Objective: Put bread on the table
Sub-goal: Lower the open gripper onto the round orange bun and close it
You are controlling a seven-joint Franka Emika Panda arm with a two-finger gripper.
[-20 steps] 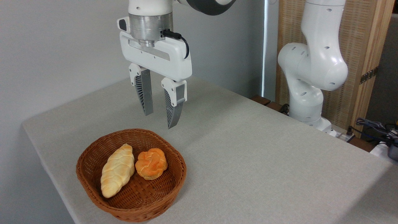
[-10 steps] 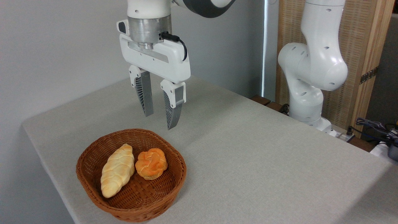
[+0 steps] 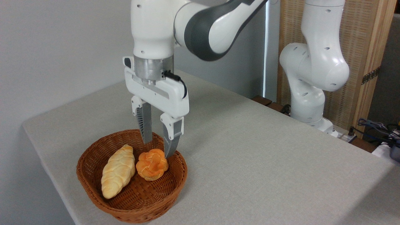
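hanging fingers-down over the wicker basket (image 3: pixel 93 184), gripper (image 3: pixel 158 149) spread, nothing pinched between the ribbed fingers (image 3: pixel 144 123). fingertips just above the bread (image 3: pixel 152 164), right tip close beside its upper right edge; contact cannot be told. lying inside the basket toward its right half, the small orange-golden bun, knotted top up, touching or nearly touching the pale braided loaf (image 3: pixel 118 171) on its left. resting on the table (image 3: pixel 265 150) near the front left corner, the basket; grey top otherwise bare around it. rising at the far right edge, the white arm base (image 3: pixel 309 93), in front of a wooden panel (image 3: pixel 368 56).
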